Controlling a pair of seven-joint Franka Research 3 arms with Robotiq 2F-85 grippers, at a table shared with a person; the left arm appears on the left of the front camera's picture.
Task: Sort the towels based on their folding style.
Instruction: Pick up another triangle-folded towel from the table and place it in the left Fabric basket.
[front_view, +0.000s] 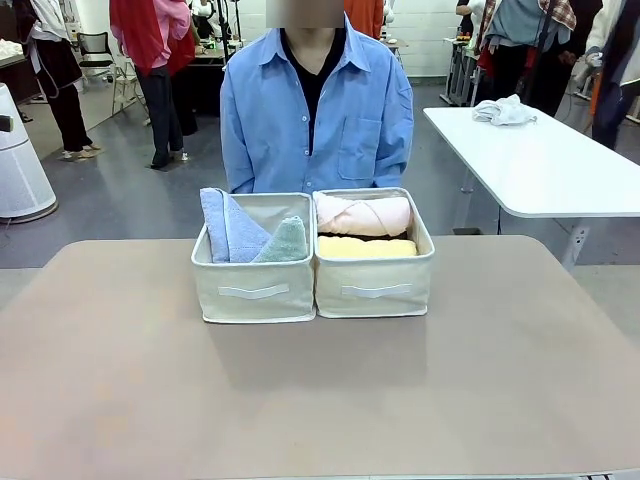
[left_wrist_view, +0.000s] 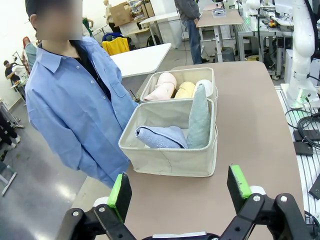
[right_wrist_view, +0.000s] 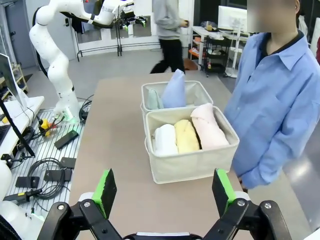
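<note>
Two beige fabric boxes stand side by side at the far middle of the table. The left box holds a blue triangle towel and a pale green triangle towel. In the right box lie a pink roll and a yellow roll; the right wrist view adds a white roll beside the yellow roll and pink roll. My left gripper hangs open, short of the boxes, holding nothing. My right gripper is open too and holds nothing.
A person in a blue shirt stands at the far edge, right behind the boxes. A second white table with a white-grey cloth bundle stands at the back right. The near tabletop is bare.
</note>
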